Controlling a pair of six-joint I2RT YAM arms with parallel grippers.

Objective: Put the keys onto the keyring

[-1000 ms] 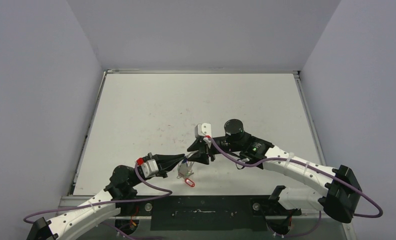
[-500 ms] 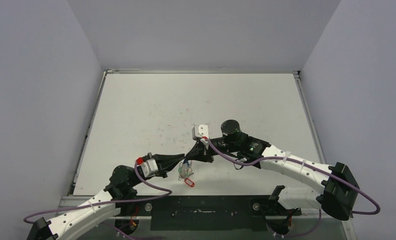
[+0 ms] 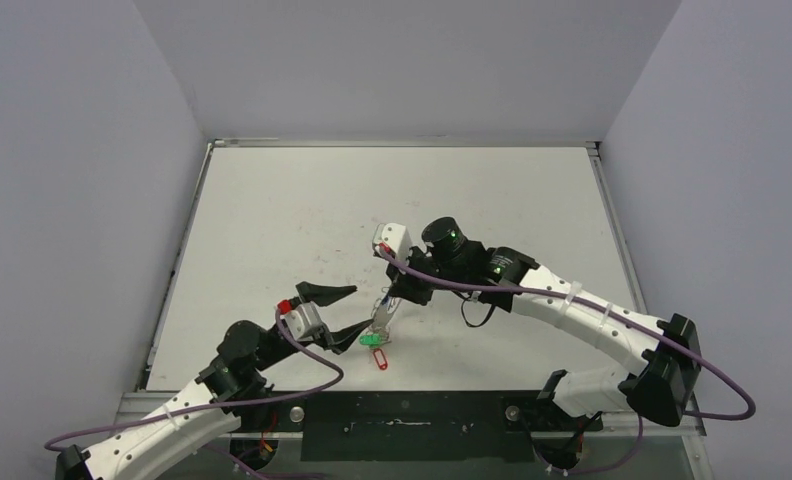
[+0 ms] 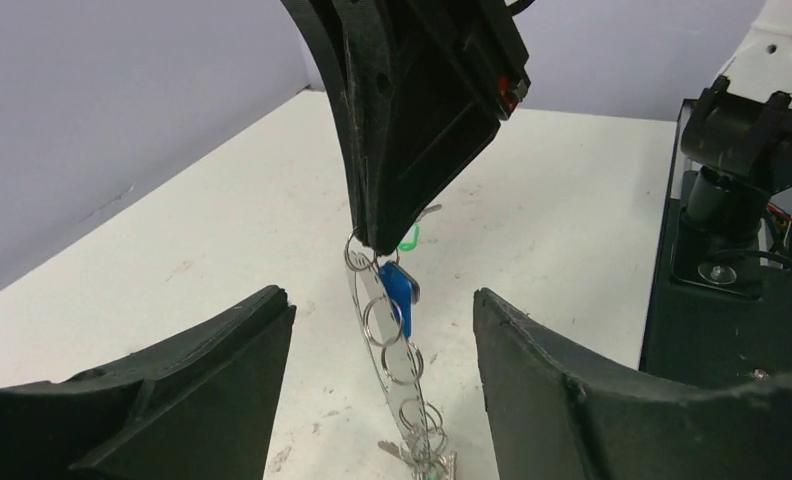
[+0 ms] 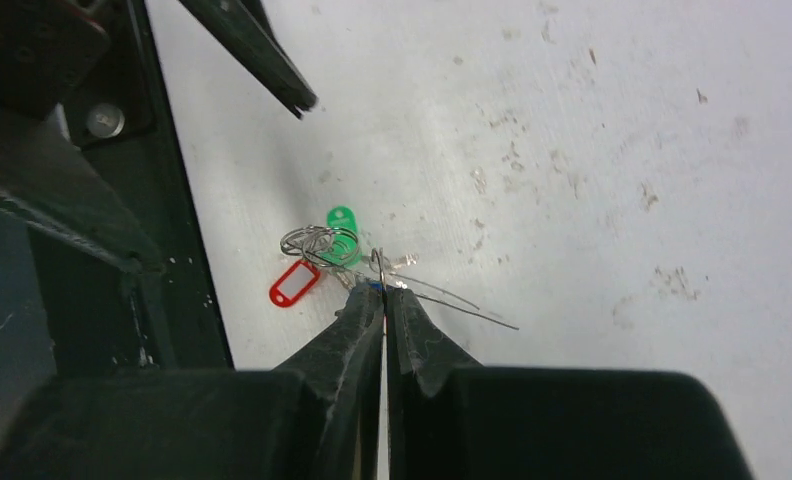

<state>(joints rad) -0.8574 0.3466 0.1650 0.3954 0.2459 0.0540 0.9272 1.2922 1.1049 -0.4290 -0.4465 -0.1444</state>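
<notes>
White counter (image 3: 272, 220), grey walls. From above, my left fingers (image 3: 324, 292) stand spread near its front edge; my right fingers (image 3: 391, 302) pinch the keyring (image 3: 382, 322), green tag (image 3: 372, 340) and red tag (image 3: 379, 361) at its foot. Left wrist: the keyring hangs edge-on, long axis nearly upright, blue tag (image 4: 397, 288) near its top. Right wrist: fingers clenched on its rim.

The top camera sits high at 6 o'clock, facing 12. Both wrist cameras closely share the keyring (image 4: 384, 335).
</notes>
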